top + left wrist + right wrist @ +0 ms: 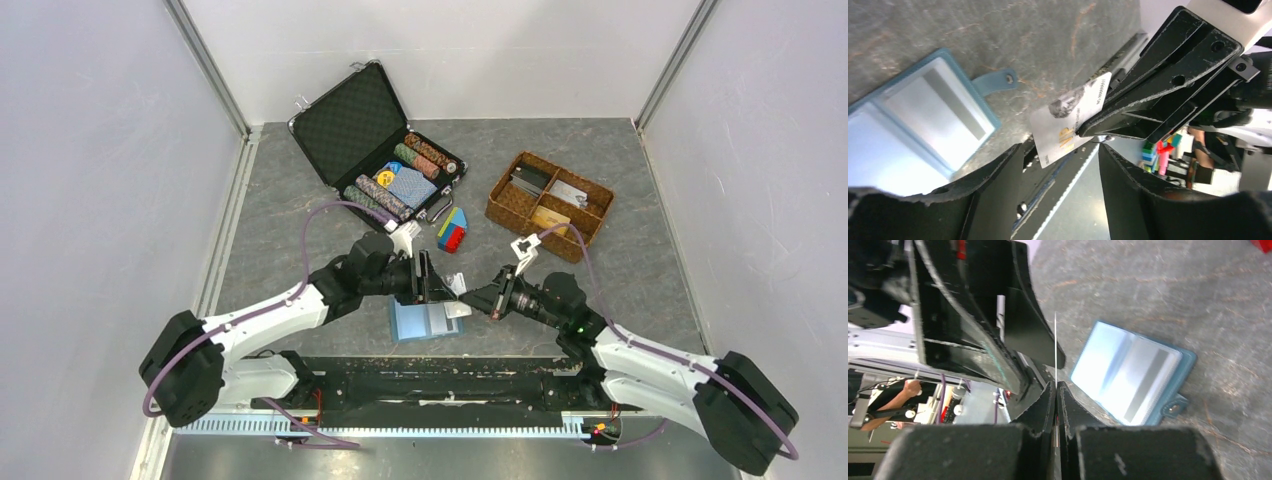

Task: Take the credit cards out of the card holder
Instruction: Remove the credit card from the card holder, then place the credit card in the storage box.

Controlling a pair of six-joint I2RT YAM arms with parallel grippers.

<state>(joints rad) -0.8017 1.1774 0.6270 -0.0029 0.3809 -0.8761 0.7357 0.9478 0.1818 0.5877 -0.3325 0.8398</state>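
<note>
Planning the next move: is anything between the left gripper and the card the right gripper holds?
Nothing visible does. The card, pinched by the right gripper, sits just before the open left gripper.

A card holder (425,322) lies open on the surface (620,270), near the front edge, midway between the two arms. Just above it the left end effector (428,288) reaches in from the left and the right end effector (470,302) from the right, a card (456,310) pinched between the right one's fingers. Behind, a case (350,125) stands open at back left and a tray (548,205) at back right. Blocks (452,231) lie between them, just beside the case.
</note>
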